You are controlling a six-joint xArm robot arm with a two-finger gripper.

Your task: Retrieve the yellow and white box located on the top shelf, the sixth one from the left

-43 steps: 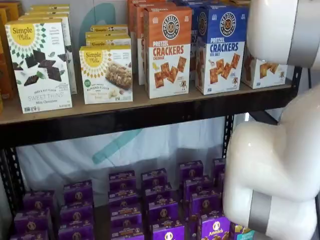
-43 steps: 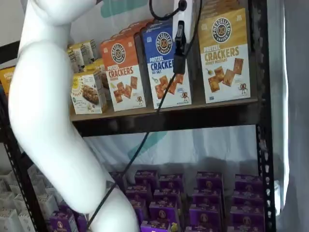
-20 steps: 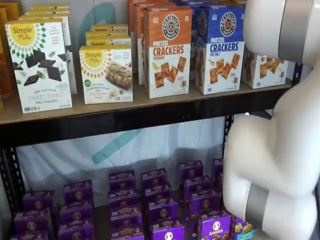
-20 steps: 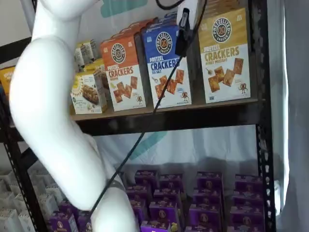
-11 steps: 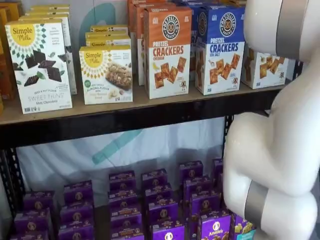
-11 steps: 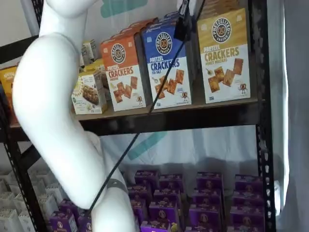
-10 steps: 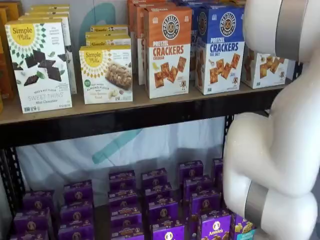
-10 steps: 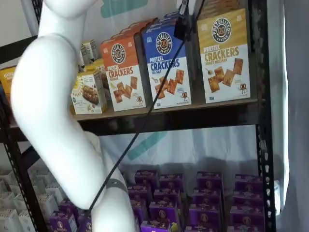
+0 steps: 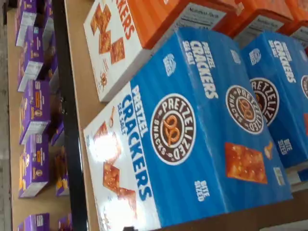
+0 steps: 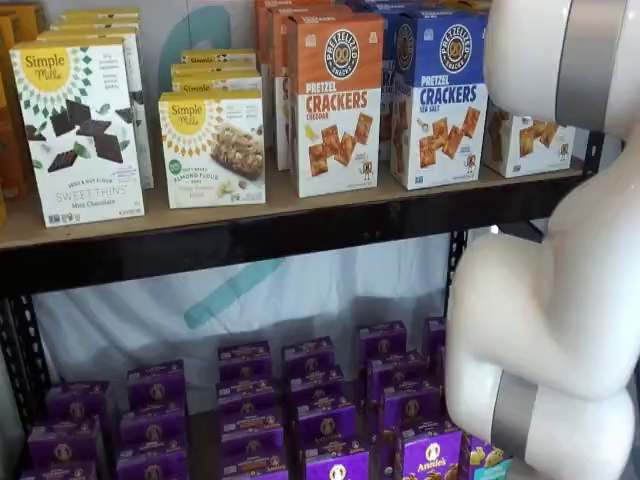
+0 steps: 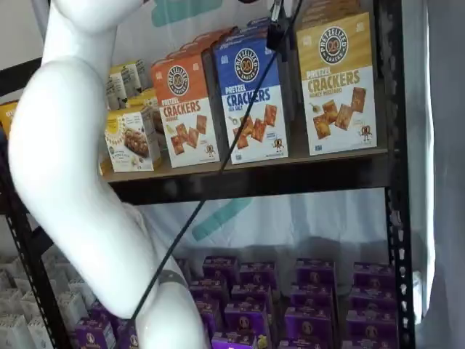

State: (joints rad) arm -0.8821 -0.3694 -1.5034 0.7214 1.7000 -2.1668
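Observation:
The yellow and white box (image 11: 336, 83) stands upright at the right end of the top shelf (image 11: 261, 180), next to the blue-topped cracker box (image 11: 253, 98). In a shelf view only its white lower part (image 10: 532, 142) shows behind my arm. My gripper (image 11: 276, 29) hangs at the view's top edge as a black tip with a cable, in front of the blue box's upper right corner and just left of the yellow box. No gap or box shows in it. The wrist view shows the blue box (image 9: 192, 130) close up; the yellow box is out of that view.
An orange-topped cracker box (image 11: 185, 109) and Simple Mills boxes (image 10: 210, 148) stand further left on the shelf. Purple boxes (image 10: 320, 410) fill the lower level. My white arm (image 10: 560, 300) covers the right side, and a black rack post (image 11: 392, 182) stands right of the yellow box.
The gripper has risen, so only its black tip stays at the top edge. The arm's elbow has shifted a little. The boxes have not moved.

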